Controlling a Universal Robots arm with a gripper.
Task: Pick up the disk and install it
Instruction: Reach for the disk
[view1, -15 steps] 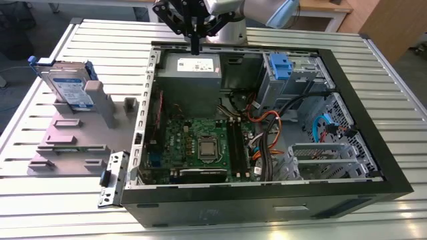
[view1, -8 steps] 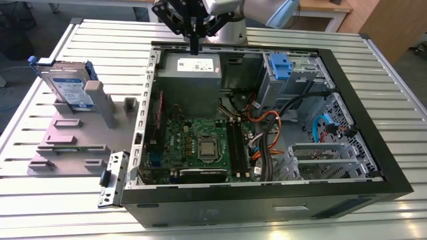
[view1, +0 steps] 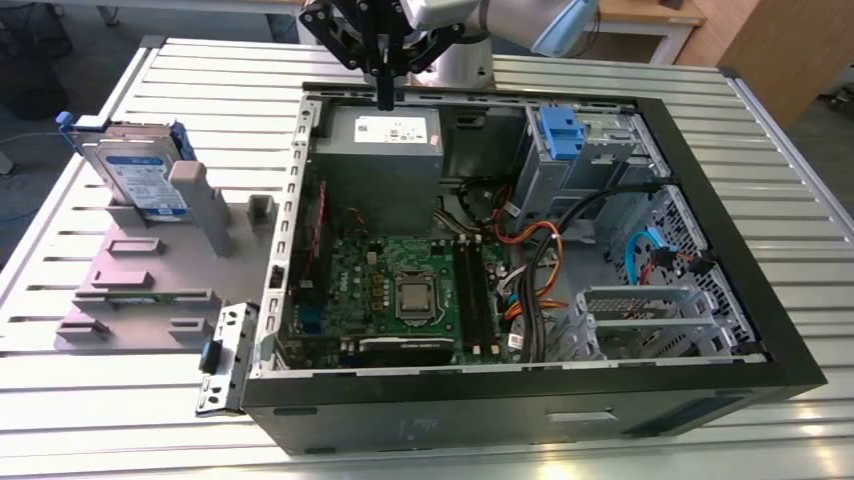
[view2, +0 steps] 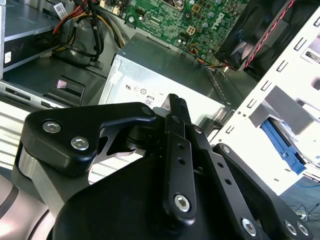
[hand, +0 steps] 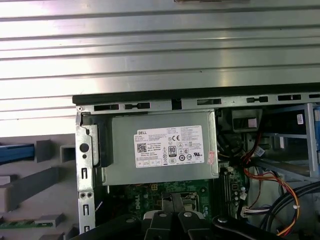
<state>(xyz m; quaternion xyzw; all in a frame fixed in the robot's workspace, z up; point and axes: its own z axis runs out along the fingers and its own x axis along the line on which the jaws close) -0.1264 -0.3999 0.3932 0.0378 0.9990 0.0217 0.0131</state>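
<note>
Hanging over the power supply (view1: 396, 140) inside the open computer case (view1: 534, 402), the gripper (view1: 384, 103) was pinched shut on nothing; the disk (view1: 140, 178) stood upright in a grey holder (view1: 134, 285), well apart, toward the exterior view's left.

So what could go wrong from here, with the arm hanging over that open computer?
The gripper hangs over the power supply by the case rim; a low swing toward the disk could clip that rim. The disk stands upright in a grey holder, so an off-centre grab might tip or jam it. Loose cables lie inside the case and could snag.
</note>
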